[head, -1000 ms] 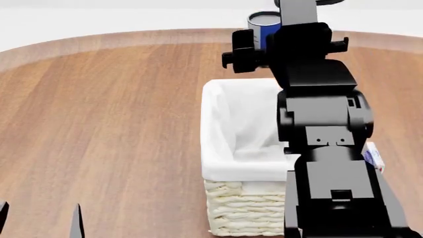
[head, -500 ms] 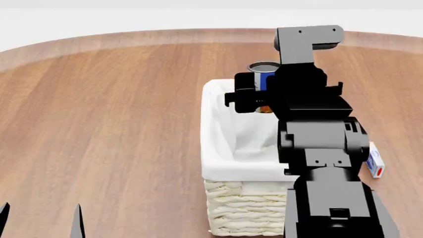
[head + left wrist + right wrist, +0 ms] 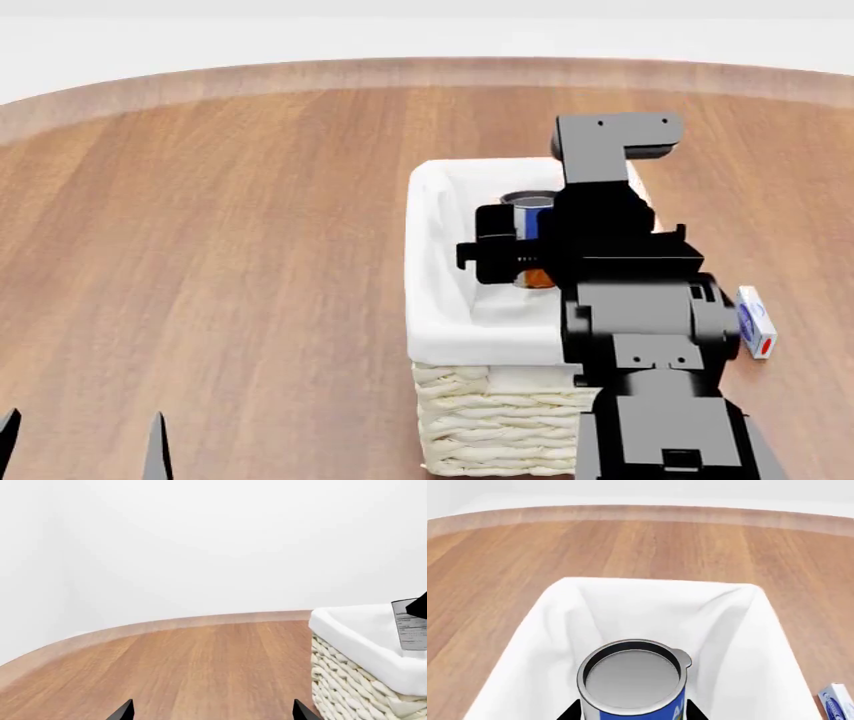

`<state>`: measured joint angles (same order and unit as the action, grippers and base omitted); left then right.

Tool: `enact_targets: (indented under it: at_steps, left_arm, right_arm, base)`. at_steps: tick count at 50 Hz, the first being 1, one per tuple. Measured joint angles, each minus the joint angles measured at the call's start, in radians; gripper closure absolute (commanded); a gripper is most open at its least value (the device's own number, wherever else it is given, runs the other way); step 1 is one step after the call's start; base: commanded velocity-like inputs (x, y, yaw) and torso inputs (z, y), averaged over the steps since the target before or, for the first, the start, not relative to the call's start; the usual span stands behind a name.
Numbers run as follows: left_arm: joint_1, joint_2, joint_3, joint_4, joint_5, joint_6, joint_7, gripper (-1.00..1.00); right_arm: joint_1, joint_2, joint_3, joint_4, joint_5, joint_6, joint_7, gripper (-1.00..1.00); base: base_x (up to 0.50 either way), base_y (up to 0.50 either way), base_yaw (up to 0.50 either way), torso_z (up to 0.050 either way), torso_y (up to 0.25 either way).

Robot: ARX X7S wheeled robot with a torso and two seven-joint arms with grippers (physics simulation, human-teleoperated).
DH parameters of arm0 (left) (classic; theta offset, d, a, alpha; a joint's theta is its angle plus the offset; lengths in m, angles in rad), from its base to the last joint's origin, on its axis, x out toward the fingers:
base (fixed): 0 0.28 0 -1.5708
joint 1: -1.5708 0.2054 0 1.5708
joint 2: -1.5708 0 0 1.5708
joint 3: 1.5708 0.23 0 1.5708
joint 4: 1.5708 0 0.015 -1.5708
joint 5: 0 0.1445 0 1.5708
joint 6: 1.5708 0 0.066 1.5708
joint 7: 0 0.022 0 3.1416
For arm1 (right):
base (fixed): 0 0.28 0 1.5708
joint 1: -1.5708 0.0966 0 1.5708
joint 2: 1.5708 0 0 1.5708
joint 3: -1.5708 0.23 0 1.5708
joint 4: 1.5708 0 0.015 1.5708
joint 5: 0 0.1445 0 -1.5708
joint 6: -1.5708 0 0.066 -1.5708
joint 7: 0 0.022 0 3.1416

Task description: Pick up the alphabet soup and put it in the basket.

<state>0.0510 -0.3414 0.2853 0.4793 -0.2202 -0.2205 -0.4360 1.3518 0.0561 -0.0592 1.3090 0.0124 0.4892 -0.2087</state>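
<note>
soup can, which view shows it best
The right wrist view: the can fills the foreground, top and blue label clear, over the basket. The head view shows a slice behind the right tool; the left wrist view only an edge.

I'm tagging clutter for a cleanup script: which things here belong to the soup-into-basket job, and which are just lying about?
Part of the job:
alphabet soup
basket
right gripper, shut on the can over the basket

Lying about:
small white-and-blue box on the table right of the basket
left gripper, open, idle
</note>
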Motion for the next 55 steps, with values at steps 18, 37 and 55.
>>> enact_targets:
  at_steps: [18,37,55]
  left_arm:
    - [-0.002,-0.004,0.002,-0.002,-0.005,0.001,-0.004,-1.00]
    - [-0.006,-0.007,0.006,-0.009,-0.008,0.004,-0.008,-1.00]
    - [-0.006,-0.011,0.011,-0.007,-0.011,0.005,-0.013,-1.00]
  right_arm:
    - [-0.028,0.001,0.007,0.000,0.000,0.008,-0.002,1.00]
    - [-0.042,0.001,0.013,0.000,-0.005,0.001,-0.006,-1.00]
    - [-0.033,0.001,0.006,0.000,-0.011,-0.022,-0.023,-1.00]
  base:
    - [0.00,0.00,0.00,0.001,0.001]
    - [0.00,0.00,0.00,0.000,0.001]
    - [0.00,0.00,0.00,0.000,0.000]
